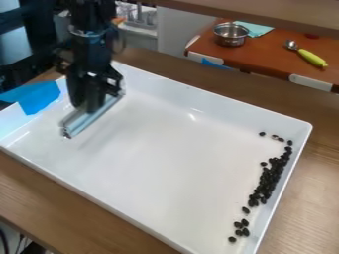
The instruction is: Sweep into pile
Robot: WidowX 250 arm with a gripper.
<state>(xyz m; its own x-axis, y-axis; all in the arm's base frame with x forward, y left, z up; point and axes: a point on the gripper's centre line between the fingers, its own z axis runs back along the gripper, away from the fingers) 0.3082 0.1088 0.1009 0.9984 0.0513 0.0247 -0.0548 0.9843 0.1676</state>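
Note:
The black gripper [92, 101] hangs over the left end of a white tray [162, 163], pointing down. At its tip is a light grey, bar-shaped sweeping tool [92, 115], which lies slantwise low over the tray floor. Whether the bar touches the floor I cannot tell. Dark bean-like pieces [268, 178] lie in a long band along the tray's right wall, far from the gripper. Several loose ones are scattered at the band's upper and lower ends.
Raised white walls surround the tray, which stands on a brown wooden surface [301, 198]. Blue tape [39, 96] covers its left corner. Behind, a reddish-brown table [271, 54] holds a metal pot [230, 34], a teal cloth [256, 28] and a spoon with a yellow-green handle [311, 57].

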